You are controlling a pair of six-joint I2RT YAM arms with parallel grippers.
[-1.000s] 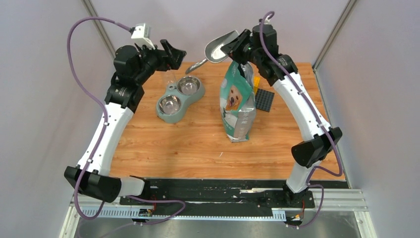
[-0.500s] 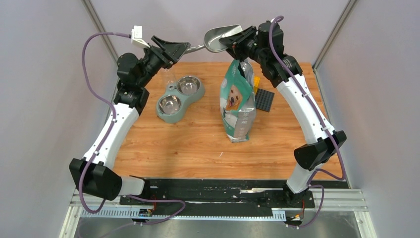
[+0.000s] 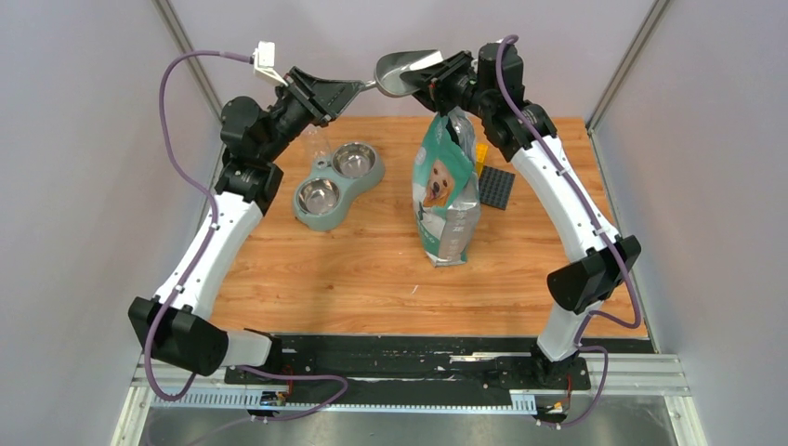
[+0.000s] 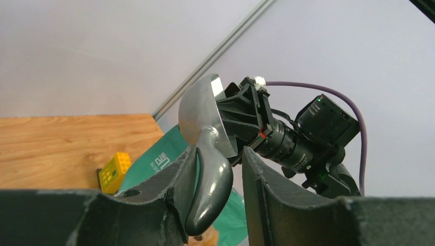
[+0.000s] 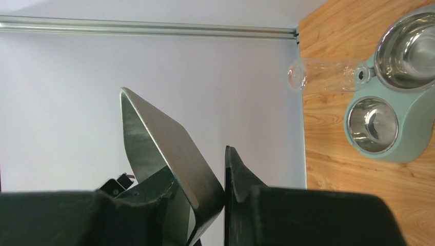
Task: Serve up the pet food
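Note:
A grey metal scoop (image 3: 401, 72) hangs high above the far table edge, between both arms. My right gripper (image 3: 437, 76) is shut on the wall of its bowl (image 5: 164, 148), pinched between the fingers (image 5: 241, 189). My left gripper (image 3: 348, 88) is around the scoop's handle (image 4: 213, 189). The handle rests against one finger (image 4: 177, 179), and a gap separates it from the other, so the jaws stand open. The green-and-white dog bag (image 3: 446, 195) stands upright below the scoop. The pet food is hidden; no kibble shows in the scoop or elsewhere.
A teal double feeder (image 3: 307, 216) with two steel bowls sits at the left back of the table, a clear bottle (image 5: 323, 77) fixed to its far end. A black studded plate (image 3: 497, 189) and a yellow block (image 4: 114, 171) lie behind the bag. Grey walls stand close on all sides.
The right arm lifted and levelled the scoop, shifting it left. The left gripper rose to the handle, and its jaws have narrowed around it.

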